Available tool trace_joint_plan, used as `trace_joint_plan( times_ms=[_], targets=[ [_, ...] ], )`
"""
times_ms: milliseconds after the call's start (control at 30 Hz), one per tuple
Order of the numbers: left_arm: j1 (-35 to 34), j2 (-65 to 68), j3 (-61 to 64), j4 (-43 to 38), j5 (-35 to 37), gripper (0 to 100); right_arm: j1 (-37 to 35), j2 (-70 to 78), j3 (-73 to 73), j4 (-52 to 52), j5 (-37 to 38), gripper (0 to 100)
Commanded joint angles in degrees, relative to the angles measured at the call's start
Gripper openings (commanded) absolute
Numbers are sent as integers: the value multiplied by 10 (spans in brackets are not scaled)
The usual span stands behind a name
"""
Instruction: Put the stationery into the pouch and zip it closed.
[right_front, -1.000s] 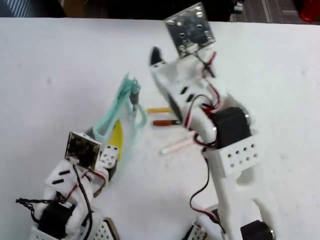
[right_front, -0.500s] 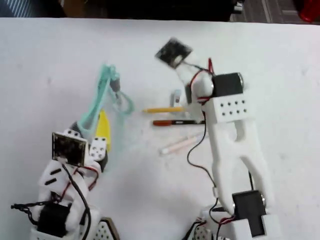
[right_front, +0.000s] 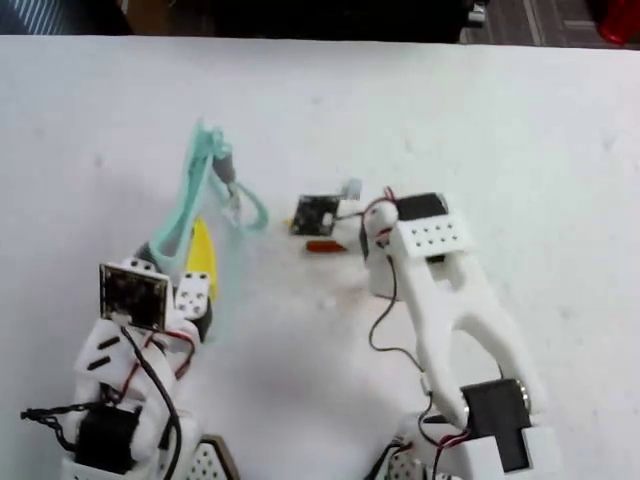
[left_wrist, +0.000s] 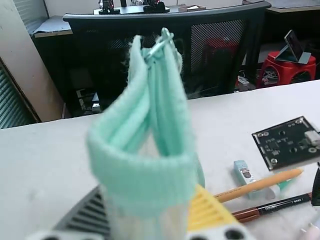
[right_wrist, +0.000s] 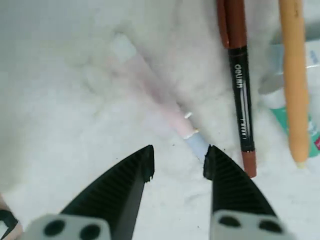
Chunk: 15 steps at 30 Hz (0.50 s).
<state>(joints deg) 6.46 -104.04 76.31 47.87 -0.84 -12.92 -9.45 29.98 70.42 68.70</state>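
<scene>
Overhead, pens (right_front: 322, 246) (mostly) beneath the right arm (right_front: 440, 290)

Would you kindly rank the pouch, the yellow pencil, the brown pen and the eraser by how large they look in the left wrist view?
1. pouch: by far the largest, though it sits right at the camera, which exaggerates it.
2. yellow pencil and brown pen: about alike, so not ranked.
3. eraser: the smallest.

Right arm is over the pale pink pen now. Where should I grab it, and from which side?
I'd take the pale pink pen at mid-barrel, coming straight down with the open right gripper turned across it. It lies flat on the table, and its bluish end sits close to the brown pen; mid-barrel has bare table on both sides.
</scene>
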Motion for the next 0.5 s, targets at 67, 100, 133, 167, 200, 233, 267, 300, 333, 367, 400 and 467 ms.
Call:
trace_joint_plan(
  times_ms=[67,100,133,167,200,233,267,300,333,367,400,467],
  targets=[
    [0,-4,-6,-20,-1,24,7,-2,28,-55,14,166],
    [1,-4,-5,-20,-1,24,1,-2,32,-55,14,166],
    [4,-4,-3,-21,-1,24,-1,-2,35,-56,15,166],
    [9,-4,0,-21,-1,24,-3,-1,35,-57,22,166],
    [15,-4,0,-21,-1,24,-3,-1,36,-55,40,166],
    [21,-4,0,-20,-1,24,-3,-1,40,-57,57,166],
    [25,-4,0,-18,-1,24,-3,-1,44,-58,70,166],
    [26,-4,0,-18,-1,24,-3,-1,48,-58,80,166],
    [26,-4,0,-17,-1,24,-3,0,54,-59,84,166],
    [26,-4,0,-17,-1,24,-3,0,57,-66,83,166],
    [26,-4,0,-17,-1,24,-2,0,62,-79,83,166],
    [27,-4,0,-17,-1,24,-1,0,79,-103,84,166]
  ],
)
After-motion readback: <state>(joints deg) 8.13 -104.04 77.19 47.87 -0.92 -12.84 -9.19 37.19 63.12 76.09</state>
